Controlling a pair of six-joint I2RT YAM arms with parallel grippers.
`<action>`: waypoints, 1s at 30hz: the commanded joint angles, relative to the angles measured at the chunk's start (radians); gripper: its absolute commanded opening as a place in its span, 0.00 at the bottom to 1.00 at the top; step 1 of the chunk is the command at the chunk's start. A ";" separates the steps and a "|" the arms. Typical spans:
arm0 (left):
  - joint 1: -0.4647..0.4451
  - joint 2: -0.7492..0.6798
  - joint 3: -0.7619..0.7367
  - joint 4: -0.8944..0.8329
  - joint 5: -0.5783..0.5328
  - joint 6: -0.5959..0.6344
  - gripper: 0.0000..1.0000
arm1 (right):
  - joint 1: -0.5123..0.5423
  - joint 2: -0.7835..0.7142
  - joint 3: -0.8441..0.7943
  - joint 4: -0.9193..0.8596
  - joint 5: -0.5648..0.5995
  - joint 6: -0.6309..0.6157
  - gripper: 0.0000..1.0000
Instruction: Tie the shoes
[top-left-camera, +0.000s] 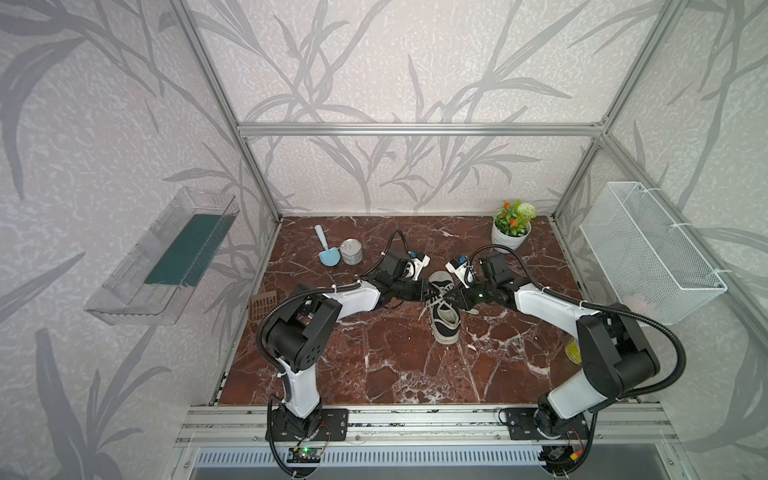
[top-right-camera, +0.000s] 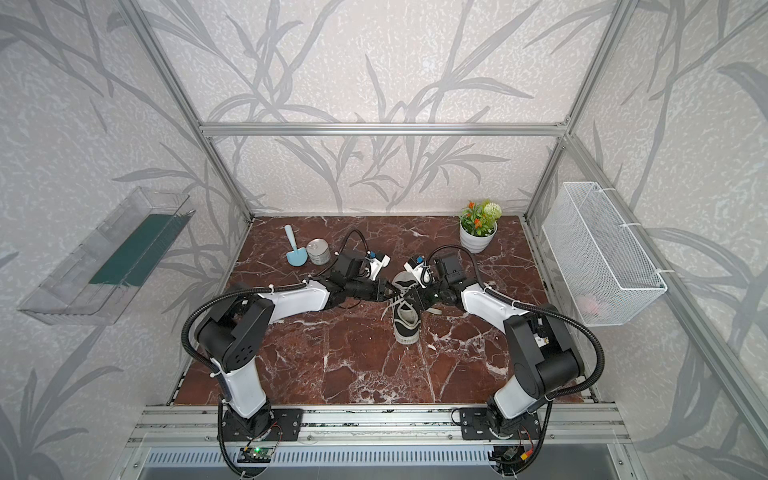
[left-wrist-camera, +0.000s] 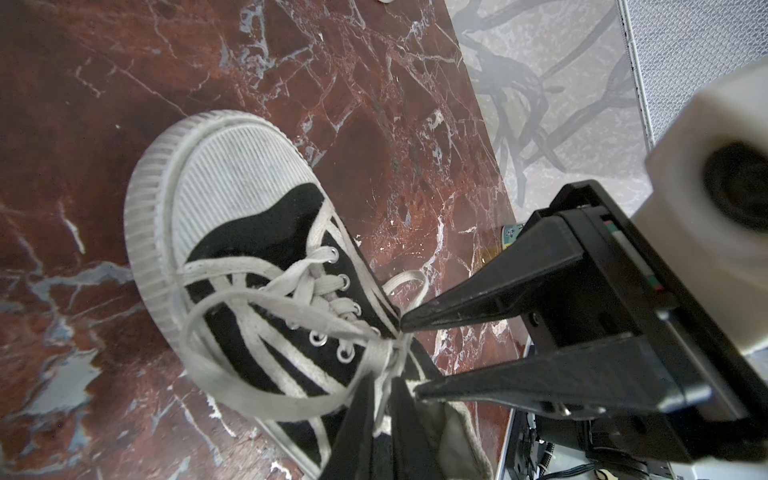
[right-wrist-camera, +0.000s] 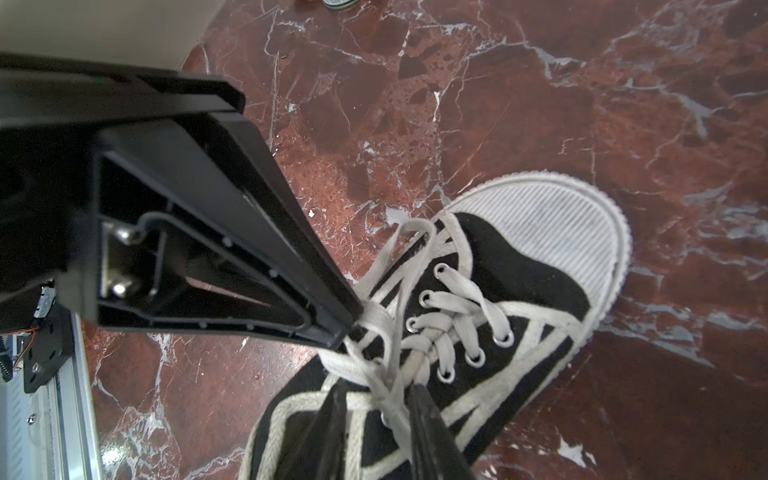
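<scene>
The shoe is a black canvas sneaker with a white toe cap. It lies mid-table, toe toward the back wall, in both top views. Its white laces are crossed in a loose knot over the top eyelets, with a loop hanging to one side. My left gripper reaches in over the tongue and is shut on a lace strand. My right gripper faces it from the other side. Its fingers stand apart around the knot's strands.
A blue scoop and a tin can stand at the back left. A potted plant is at the back right. A white wire basket hangs on the right wall, a clear tray on the left wall.
</scene>
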 joint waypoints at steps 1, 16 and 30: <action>-0.002 -0.031 0.010 -0.004 -0.002 0.000 0.17 | 0.006 0.020 0.012 0.024 -0.011 0.019 0.27; -0.001 -0.059 -0.008 0.022 -0.004 -0.021 0.29 | 0.005 0.034 -0.002 0.041 -0.012 0.036 0.23; -0.003 -0.035 -0.017 0.022 -0.004 -0.026 0.22 | 0.006 0.039 -0.001 0.035 -0.012 0.036 0.21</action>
